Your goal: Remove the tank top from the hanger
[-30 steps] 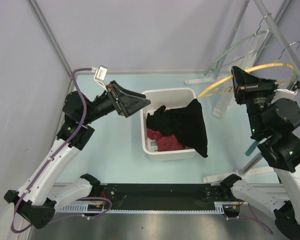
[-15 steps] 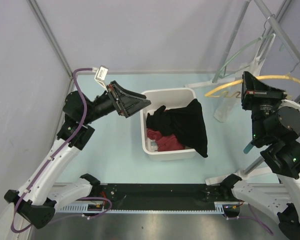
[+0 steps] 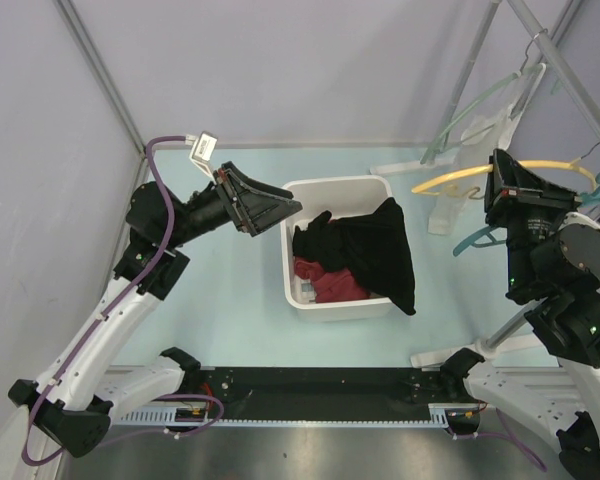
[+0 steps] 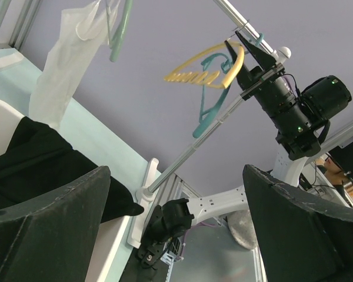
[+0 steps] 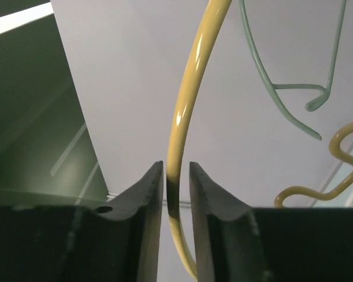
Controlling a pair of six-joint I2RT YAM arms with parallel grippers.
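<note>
Tank top [image 3: 375, 250], black, is off the hanger: it lies in white bin [image 3: 335, 184] mid-table, one end draped over bin's R rim and hanging down outside. Red garment [image 3: 330, 282] sits beside/under it in the bin's near-L part.

R gripper [image 5: 176, 170] is up at the rack on the R, fingers nearly together w/ bare yellow hanger [image 3: 460, 178] rod loose between them; only a sliver of light shows on one side in wrist view. Yellow hanger carries no cloth.

L gripper [image 3: 288, 212] has its fingers wide apart, nothing between, tips just by bin's far-L corner, pointing toward rack.

Around: metal rail [image 3: 565, 70] runs diagonally overhead on R. Pale green hanger [image 3: 470, 110] hangs farther back w/ white cloth [image 4: 62, 64] on it. Teal hanger [image 3: 475, 238] hangs just below the yellow one, close to R arm. Rack's white feet stand on table [image 3: 220, 300] R of bin. Nothing lies on top of the tank top.
</note>
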